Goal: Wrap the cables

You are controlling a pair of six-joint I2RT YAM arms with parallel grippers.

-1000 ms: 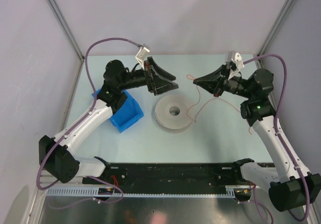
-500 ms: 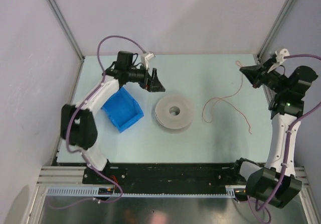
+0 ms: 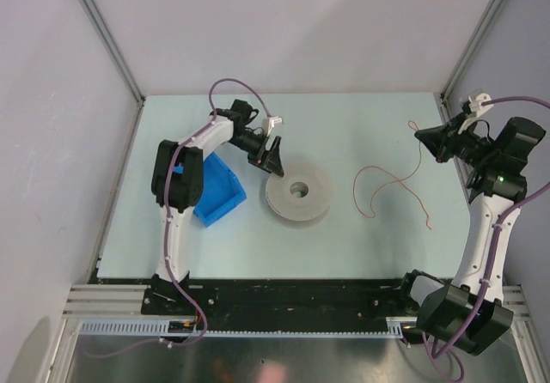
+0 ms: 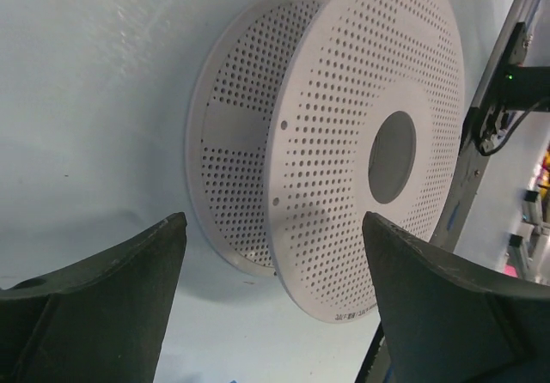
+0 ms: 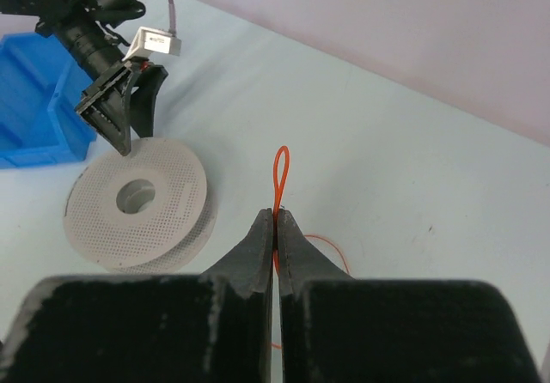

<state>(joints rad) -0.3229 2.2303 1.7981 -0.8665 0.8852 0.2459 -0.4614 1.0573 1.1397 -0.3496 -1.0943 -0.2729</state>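
Right wrist view: the right gripper [image 5: 275,215] is seen with jaws pressed together and the thin reddish-brown wire [image 5: 281,148] pinched between the tips. A narrow loop stands just above them. This grip can be made out from the top view too.

Top view only: the rest of the wire is traced trailing from the gripper down onto the table [image 3: 361,254]. It curls in a loose bend to the right of the grey-white spool [image 3: 297,191], apart from it, and one end lies further toward the near right.

Left wrist view: the left gripper [image 4: 273,224] is held with jaws wide apart and nothing gripped. The spool's perforated flanges are framed between the fingers; contact cannot be told.

The spool is laid flat at table centre. A blue bin [image 3: 219,196] is noted to its left.

Pose: the left arm is folded back on itself, with its wrist reached to the spool's far-left rim. The right arm is stretched along the right edge, with the gripper raised near the far right corner and pointed left.
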